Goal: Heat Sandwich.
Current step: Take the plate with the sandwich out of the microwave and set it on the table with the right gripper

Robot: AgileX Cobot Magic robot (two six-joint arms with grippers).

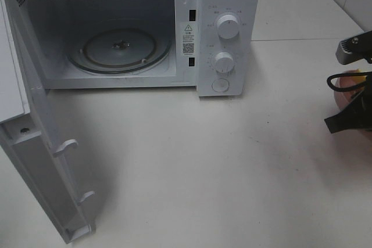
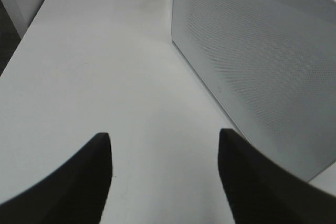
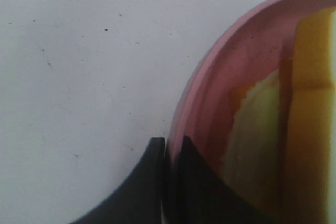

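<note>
Right jaws (image 3: 167, 153) pinch the plate (image 3: 210, 77) rim at 9 o'clock to carry the sandwich (image 3: 273, 129) into the open microwave (image 1: 226, 39); left jaws (image 2: 164, 153) gape empty.

one microwave (image 1: 174, 27) with one open door (image 1: 35, 161), one glass turntable (image 1: 119, 50), two round dials (image 1: 228, 26) and one round button (image 1: 220, 85); one pink plate (image 3: 210, 87); one sandwich (image 3: 294, 129); two claws (image 2: 164, 171); one table (image 1: 203, 172).

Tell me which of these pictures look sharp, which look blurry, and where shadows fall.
Exterior high view: sharp, with a soft shadow on the table beside the open microwave door. Left wrist view: the hand is a dark blurred shape. Right wrist view: very close, so the pink plate and sandwich look soft.
</note>
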